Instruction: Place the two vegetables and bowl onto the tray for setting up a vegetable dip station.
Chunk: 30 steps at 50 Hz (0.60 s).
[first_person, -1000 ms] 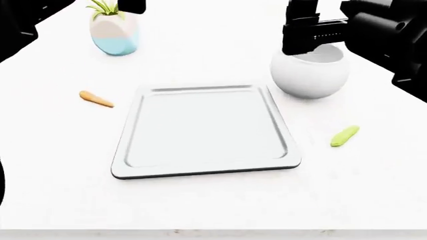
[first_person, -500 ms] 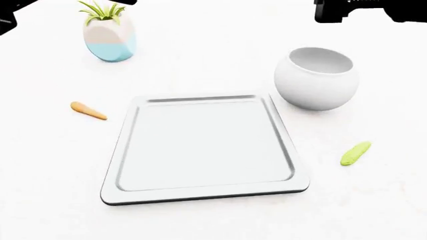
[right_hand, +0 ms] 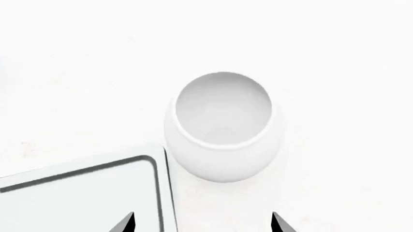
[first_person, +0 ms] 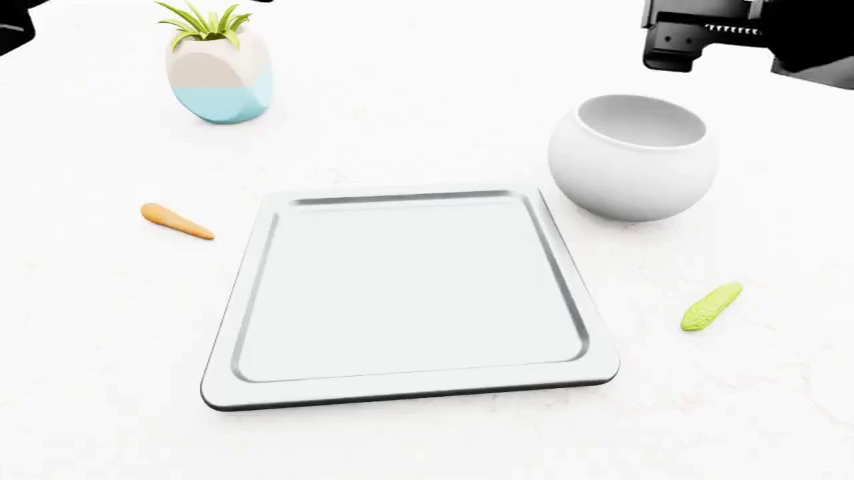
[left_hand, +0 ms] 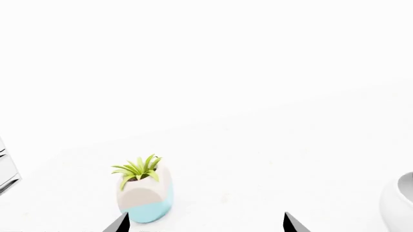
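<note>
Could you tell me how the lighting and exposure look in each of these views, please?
Head view: bright and flat, white table nearly blown out, soft shadow beside the bowl. Left wrist view: mostly washed-out white, only the plant pot stands out. Right wrist view: bowl slightly blurred, faint shading inside.

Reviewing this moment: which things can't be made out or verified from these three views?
- Left gripper: left wrist view shows only two fingertips at the frame edge; the head view cuts the arm off.
- Right gripper: likewise only tips in the right wrist view; head view's top edge crops it.
- Carrot and cucumber piece: too small for surface detail; neither wrist view shows them.
- Bowl: cropped in left wrist view.
</note>
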Motion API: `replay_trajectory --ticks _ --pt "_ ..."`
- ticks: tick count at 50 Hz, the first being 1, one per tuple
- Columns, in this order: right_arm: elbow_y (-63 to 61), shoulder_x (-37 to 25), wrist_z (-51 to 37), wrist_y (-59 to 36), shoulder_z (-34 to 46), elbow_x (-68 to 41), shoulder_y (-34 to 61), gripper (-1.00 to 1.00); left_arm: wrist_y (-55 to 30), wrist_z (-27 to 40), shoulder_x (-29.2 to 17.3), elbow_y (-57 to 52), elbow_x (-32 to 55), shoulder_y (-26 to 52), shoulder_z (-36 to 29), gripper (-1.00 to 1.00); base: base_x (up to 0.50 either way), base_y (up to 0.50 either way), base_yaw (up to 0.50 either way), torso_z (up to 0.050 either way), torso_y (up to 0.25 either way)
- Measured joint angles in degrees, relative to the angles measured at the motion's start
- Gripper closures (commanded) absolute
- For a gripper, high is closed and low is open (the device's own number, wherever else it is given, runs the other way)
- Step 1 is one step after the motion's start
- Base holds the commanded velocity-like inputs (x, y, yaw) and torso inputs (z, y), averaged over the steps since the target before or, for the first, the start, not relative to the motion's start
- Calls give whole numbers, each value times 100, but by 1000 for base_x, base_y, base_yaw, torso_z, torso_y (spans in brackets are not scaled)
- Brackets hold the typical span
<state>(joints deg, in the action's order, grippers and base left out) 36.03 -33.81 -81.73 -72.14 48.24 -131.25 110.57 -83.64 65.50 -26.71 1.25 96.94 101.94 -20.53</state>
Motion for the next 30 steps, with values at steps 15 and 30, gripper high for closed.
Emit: replay_trajectory --ticks 15,30 --pt "589 143 1745 100 581 1541 299 -100 187 -373 -65 -99 -322 -121 -210 -100 0 0 0 0 0" --pt "2834 1199 4393 518 1579 3283 609 -100 320 -809 9 150 -761 120 -505 -100 0 0 0 0 0"
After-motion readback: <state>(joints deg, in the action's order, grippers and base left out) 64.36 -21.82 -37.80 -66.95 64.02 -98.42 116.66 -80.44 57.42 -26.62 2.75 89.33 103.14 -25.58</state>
